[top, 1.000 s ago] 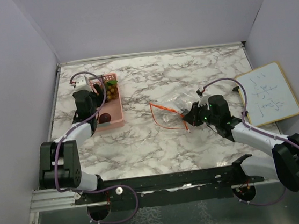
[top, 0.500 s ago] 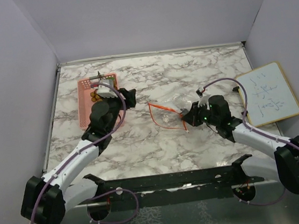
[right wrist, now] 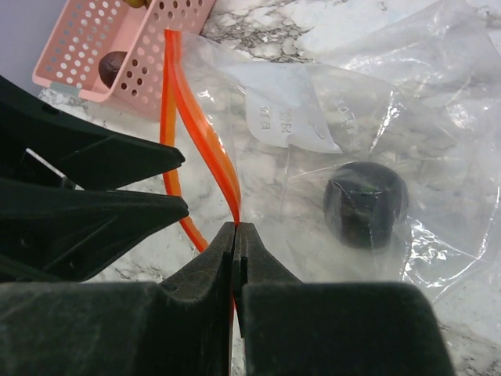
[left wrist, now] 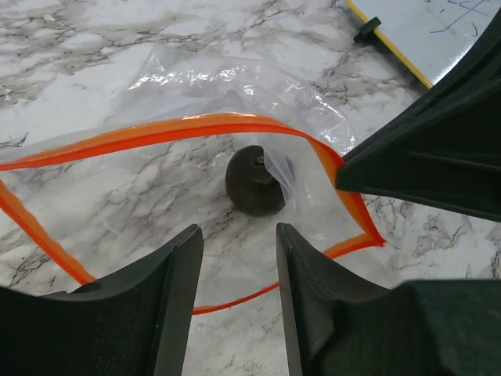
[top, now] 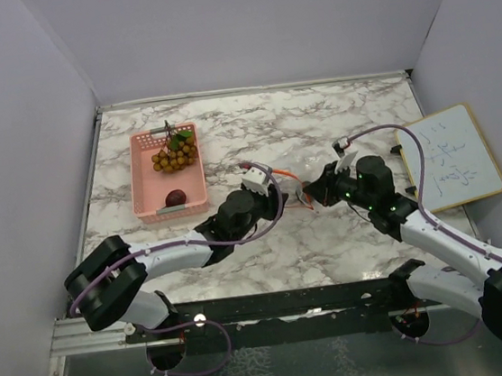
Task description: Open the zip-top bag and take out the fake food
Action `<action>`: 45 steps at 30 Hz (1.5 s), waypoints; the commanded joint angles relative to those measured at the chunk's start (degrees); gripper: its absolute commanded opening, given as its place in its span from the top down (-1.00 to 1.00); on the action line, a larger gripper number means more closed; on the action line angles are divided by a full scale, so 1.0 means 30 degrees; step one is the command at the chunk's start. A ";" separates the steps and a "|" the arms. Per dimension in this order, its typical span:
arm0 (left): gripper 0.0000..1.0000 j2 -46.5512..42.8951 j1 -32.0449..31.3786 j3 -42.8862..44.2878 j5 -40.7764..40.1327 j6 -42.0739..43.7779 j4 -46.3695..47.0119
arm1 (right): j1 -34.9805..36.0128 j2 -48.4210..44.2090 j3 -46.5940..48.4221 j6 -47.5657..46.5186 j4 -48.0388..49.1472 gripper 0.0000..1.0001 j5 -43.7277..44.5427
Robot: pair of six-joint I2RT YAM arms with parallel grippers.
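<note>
The zip-top bag point(top: 301, 168) lies mid-table, its orange-red zip mouth point(left wrist: 196, 125) held open. A dark round fruit point(left wrist: 254, 181) sits inside it, also in the right wrist view point(right wrist: 365, 204). My right gripper point(right wrist: 236, 232) is shut on the zip strip point(right wrist: 223, 168) at the bag's right edge point(top: 314, 195). My left gripper point(left wrist: 239, 258) is open and empty at the bag's mouth, just short of the fruit point(top: 279, 197). The golden-brown grape bunch point(top: 176, 155) and a maroon fruit point(top: 176, 197) lie in the pink basket point(top: 144, 177).
A small whiteboard point(top: 452, 158) lies at the right edge of the table, its corner in the left wrist view point(left wrist: 438, 23). The pink basket stands at the back left point(right wrist: 117, 47). Grey walls enclose the table on three sides.
My left arm has swung from the pink basket across to the bag's mouth, uncovering the grapes and maroon fruit in the basket. My right gripper has kept hold of the zip strip, shifting slightly.
</note>
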 commanded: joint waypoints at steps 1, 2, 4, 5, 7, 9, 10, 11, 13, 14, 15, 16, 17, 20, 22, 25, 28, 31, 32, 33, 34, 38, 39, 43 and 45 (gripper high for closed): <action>0.11 0.0348 -0.0368 -0.0179 -0.0878 0.0486 0.2499 | 0.0102 -0.0404 0.0415 -0.0257 -0.0832 0.97 0.0787; 0.11 0.0575 -0.0370 -0.0106 -0.0929 0.0604 0.2620 | 0.0120 -0.0434 0.0427 -0.0272 -0.0889 0.97 0.0774; 0.11 0.1302 -0.0370 0.0335 -0.0866 0.0993 0.2668 | 0.0103 -0.0510 0.0427 -0.0274 -0.0935 0.97 0.0734; 0.11 0.1709 -0.0370 0.0581 -0.0766 0.1093 0.2560 | 0.0112 -0.0572 0.0429 -0.0270 -0.0986 0.97 0.0745; 0.11 0.2665 -0.0370 0.1044 -0.0548 0.1224 0.2439 | 0.0118 -0.0702 0.0500 -0.0270 -0.1184 0.97 0.0918; 0.11 0.3324 -0.0370 0.1270 -0.0486 0.1036 0.2528 | 0.0119 -0.0928 0.0614 -0.0327 -0.1447 0.97 0.1055; 0.11 0.3595 -0.0370 0.1390 -0.0557 0.0904 0.2499 | 0.0118 -0.1042 0.0676 -0.0347 -0.1588 0.97 0.1141; 0.11 0.3889 -0.0377 0.1478 -0.0607 0.0770 0.2506 | 0.0121 -0.1180 0.0716 -0.0375 -0.1723 0.97 0.1188; 0.11 0.4380 -0.0398 0.1662 -0.0620 0.0591 0.2629 | 0.0109 -0.1425 0.0762 -0.0426 -0.1808 0.97 0.1112; 0.10 0.4584 -0.0399 0.1746 -0.0530 0.0540 0.2771 | 0.0117 -0.1477 0.0793 -0.0469 -0.1831 0.97 0.1001; 0.08 0.4767 -0.0384 0.1874 -0.0431 0.0494 0.2895 | 0.0118 -0.1498 0.0826 -0.0478 -0.1860 0.97 0.0922; 0.06 0.4944 -0.0412 0.1996 -0.0248 0.0448 0.3070 | 0.0132 -0.1508 0.0849 -0.0464 -0.1901 0.97 0.0835; 0.04 0.5120 -0.0419 0.2136 -0.0096 0.0391 0.3182 | 0.0120 -0.1480 0.0837 -0.0455 -0.1883 0.97 0.0794; -0.03 0.5971 -0.0428 0.2597 0.0265 0.0200 0.3575 | 0.0137 -0.1514 0.0672 -0.0284 -0.1696 0.97 0.0695; -0.09 0.6498 -0.0428 0.2922 0.0435 -0.0052 0.3701 | 0.0118 -0.1483 0.0634 -0.0252 -0.1672 0.97 0.0622; -0.14 0.7125 -0.0457 0.3268 0.0995 -0.0475 0.4235 | 0.0120 -0.1443 0.0548 -0.0220 -0.1615 0.97 0.0606; -0.16 0.7754 -0.0558 0.3594 0.1335 -0.0735 0.4555 | 0.0127 -0.1422 0.0448 -0.0208 -0.1559 0.97 0.0613; -0.18 0.8313 -0.0575 0.3876 0.1593 -0.0923 0.4743 | 0.0128 -0.1413 0.0422 -0.0169 -0.1525 0.97 0.0541; -0.18 0.8503 -0.0590 0.3953 0.1676 -0.0985 0.4786 | 0.0134 -0.1445 0.0421 -0.0162 -0.1521 0.97 0.0490; -0.18 0.8681 -0.0602 0.4036 0.1782 -0.1070 0.4839 | 0.0142 -0.1491 0.0428 -0.0157 -0.1524 0.97 0.0455; -0.18 0.8868 -0.0604 0.4164 0.1945 -0.1147 0.4871 | 0.0139 -0.1540 0.0444 -0.0131 -0.1521 0.97 0.0389; -0.24 0.9552 -0.0659 0.4679 0.2144 -0.1409 0.4988 | 0.0131 -0.1598 0.0530 -0.0128 -0.1579 0.97 0.0193; -0.28 0.9680 -0.0662 0.4746 0.2148 -0.1548 0.5084 | 0.0141 -0.1594 0.0519 -0.0073 -0.1583 0.97 0.0136; -0.41 1.0265 -0.0690 0.5150 0.2235 -0.2136 0.5656 | 0.0134 -0.1610 0.0415 0.0023 -0.1438 0.97 -0.0045; -0.50 1.0558 -0.0739 0.5368 0.2342 -0.2247 0.5832 | 0.0132 -0.1573 0.0420 0.0020 -0.1437 0.97 -0.0068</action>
